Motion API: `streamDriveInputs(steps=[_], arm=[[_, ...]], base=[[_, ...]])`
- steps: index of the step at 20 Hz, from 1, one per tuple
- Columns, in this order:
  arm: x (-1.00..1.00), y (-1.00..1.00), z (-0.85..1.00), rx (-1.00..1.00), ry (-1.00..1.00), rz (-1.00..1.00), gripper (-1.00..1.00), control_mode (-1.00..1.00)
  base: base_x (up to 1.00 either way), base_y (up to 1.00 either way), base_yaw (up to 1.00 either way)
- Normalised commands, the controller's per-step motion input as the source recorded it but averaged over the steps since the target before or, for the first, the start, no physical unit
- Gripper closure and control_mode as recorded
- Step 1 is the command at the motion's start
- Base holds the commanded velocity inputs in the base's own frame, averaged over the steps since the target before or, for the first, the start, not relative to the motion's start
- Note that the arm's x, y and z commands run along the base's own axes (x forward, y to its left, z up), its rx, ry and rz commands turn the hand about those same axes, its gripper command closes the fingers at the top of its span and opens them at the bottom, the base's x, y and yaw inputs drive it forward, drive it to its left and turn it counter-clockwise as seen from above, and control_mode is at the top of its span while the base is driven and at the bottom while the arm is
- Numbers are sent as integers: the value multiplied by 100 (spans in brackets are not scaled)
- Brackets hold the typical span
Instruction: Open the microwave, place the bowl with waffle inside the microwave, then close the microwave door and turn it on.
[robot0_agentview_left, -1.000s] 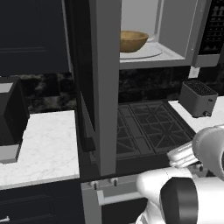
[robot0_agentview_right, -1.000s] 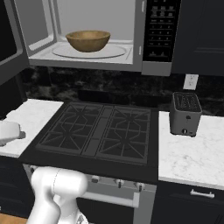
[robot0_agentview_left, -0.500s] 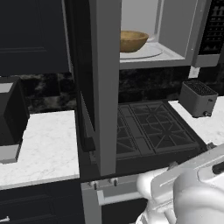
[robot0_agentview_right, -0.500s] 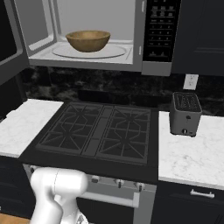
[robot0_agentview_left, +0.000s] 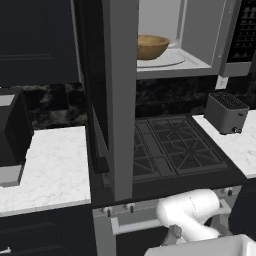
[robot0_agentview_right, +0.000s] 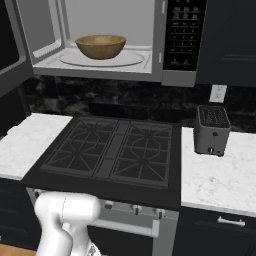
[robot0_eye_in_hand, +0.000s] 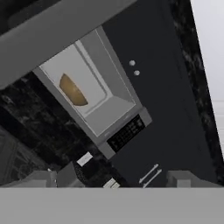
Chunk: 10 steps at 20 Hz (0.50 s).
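The bowl (robot0_agentview_right: 100, 46) sits on the turntable inside the microwave (robot0_agentview_right: 115, 37), so the stiff, hinged door (robot0_agentview_left: 120, 95), swung wide, should push shut from its outer face or handle; jaw state cannot be told.

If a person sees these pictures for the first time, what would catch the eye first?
Probably the microwave standing wide open above the stove, with the bowl on its turntable. Next, the microwave door swung out toward the left base camera, edge-on, hiding part of the counter. The grey toaster stands right of the stove.
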Motion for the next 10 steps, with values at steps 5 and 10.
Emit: streamDriveInputs(steps=[5, 10], arm=[[9, 54, -22, -33, -11, -4, -100, -100], [39, 36, -37, -32, -8, -10, -100, -100]], base=[[0, 0, 0], [0, 0, 0]])
